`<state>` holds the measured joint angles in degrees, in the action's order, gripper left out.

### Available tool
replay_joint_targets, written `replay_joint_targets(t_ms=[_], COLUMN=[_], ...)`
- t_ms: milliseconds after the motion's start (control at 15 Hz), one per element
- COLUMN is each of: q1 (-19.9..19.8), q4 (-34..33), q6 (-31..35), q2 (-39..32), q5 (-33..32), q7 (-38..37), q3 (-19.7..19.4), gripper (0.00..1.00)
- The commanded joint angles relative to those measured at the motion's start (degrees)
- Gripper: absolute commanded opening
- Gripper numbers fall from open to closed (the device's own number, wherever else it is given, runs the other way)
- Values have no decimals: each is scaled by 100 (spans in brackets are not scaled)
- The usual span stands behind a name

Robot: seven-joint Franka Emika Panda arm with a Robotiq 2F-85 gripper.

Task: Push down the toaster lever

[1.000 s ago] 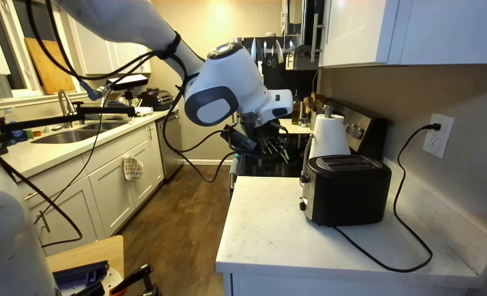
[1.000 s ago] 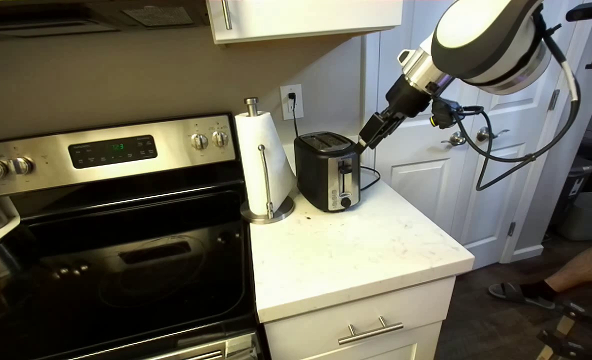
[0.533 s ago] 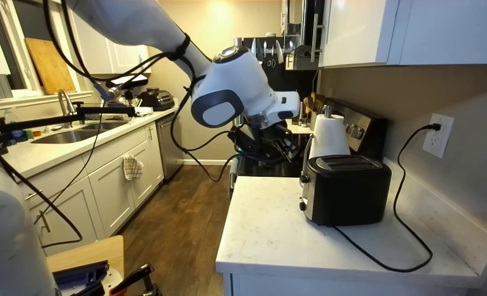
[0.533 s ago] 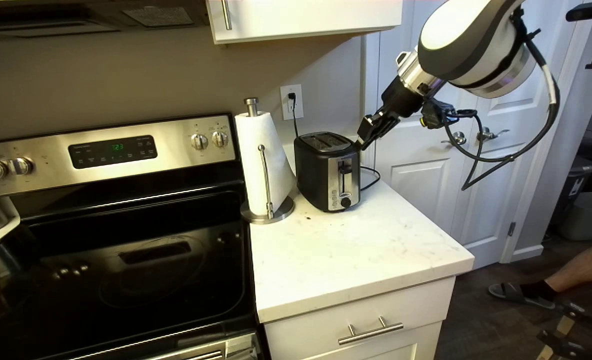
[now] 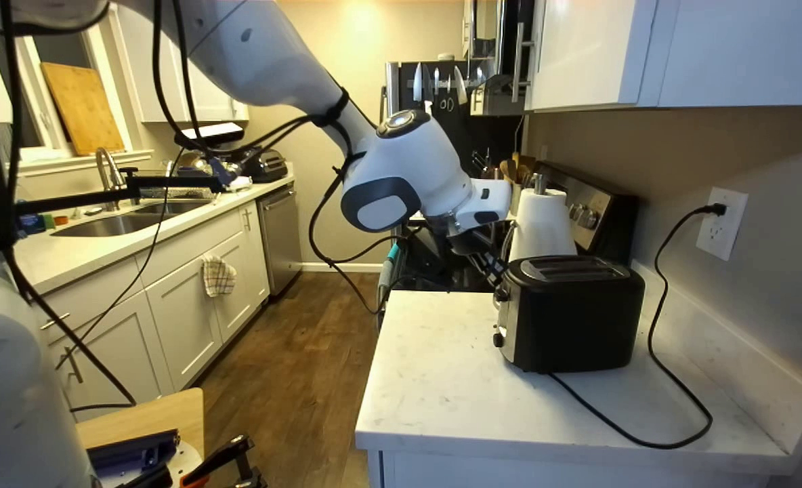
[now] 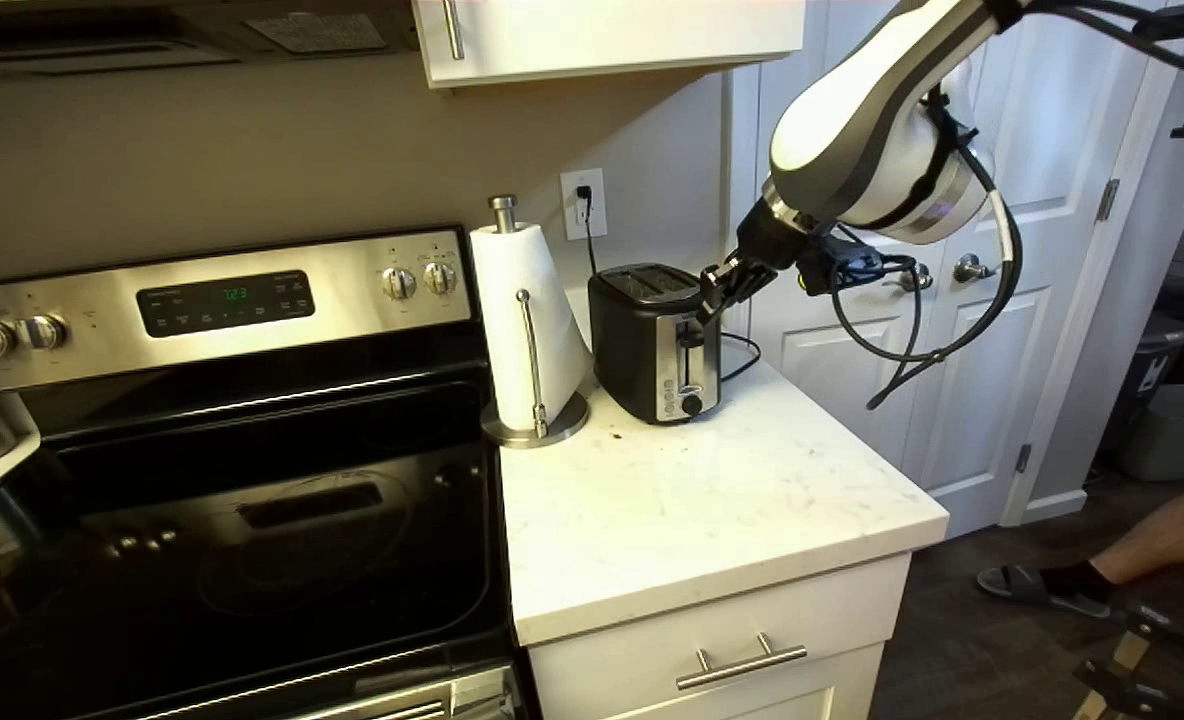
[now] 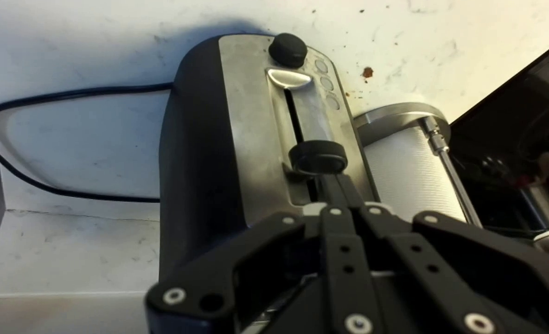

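Standing toaster (image 5: 570, 318): upright on the white, faintly veined surface (image 6: 722, 510), between the paper towel roll (image 6: 507, 340) just beside it and the cord (image 7: 107, 90) looped along its other flank.
Front: a steel panel (image 6: 668, 360), turned away from the wall (image 5: 685, 163) that carries the outlet (image 5: 721, 229) and out toward the open aisle (image 5: 320, 352); the back end sits nearer that wall.
Long axis: level, running from the panel back toward the wall and roughly square to it; the slots (image 6: 652, 283) in the top lie along the same line.
Lever (image 7: 318, 157): a black knob high on its upright track, with a long stretch of dark slit showing below it, down toward the dial (image 7: 287, 50) at the panel's foot.
Buttons (image 7: 326, 83): small and round, in a row low on the panel, on the paper towel side of the track.
Hand (image 7: 340, 185): clenched, its two fingers (image 7: 332, 192) lying together side by side; it is tilted down at the panel, tips right by the lever's upper side. Whether they touch it, I cannot tell.
Arm (image 6: 842, 140): slanted down to the toaster from above the aisle.
Cord: leaving the toaster low down, it crosses the surface and rises to the outlet, plugged in.
Stove (image 6: 252, 560): dark-topped, past the paper towel roll.
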<state>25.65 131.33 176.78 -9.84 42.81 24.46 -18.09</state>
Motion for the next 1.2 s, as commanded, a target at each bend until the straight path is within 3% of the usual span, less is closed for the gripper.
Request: replay_joint_targets(t_ms=[0, 267, 333, 467, 533, 600, 667, 733, 1133], q1=[-38, 0, -695, -912, -513, -570, -1057, -661, -452], q4=[-284, -343, -207, -205, -292, -262, -160, -233, -162], q6=[429, 623, 786, 916, 871, 859, 907, 799, 802], q2=[-429, -654, -606, -718, -794, -778, -728, -758, -1004], q5=[329, 359, -672, -1212, -670, -769, -1585, -930, -952], q7=[-141, -333, -1229, -1764, -1385, -1499, -2137, -1613, -2074], q3=[108, 94, 709, 863, 537, 579, 987, 687, 489], gripper=[0, 0, 0, 0, 0, 0, 0, 0, 0])
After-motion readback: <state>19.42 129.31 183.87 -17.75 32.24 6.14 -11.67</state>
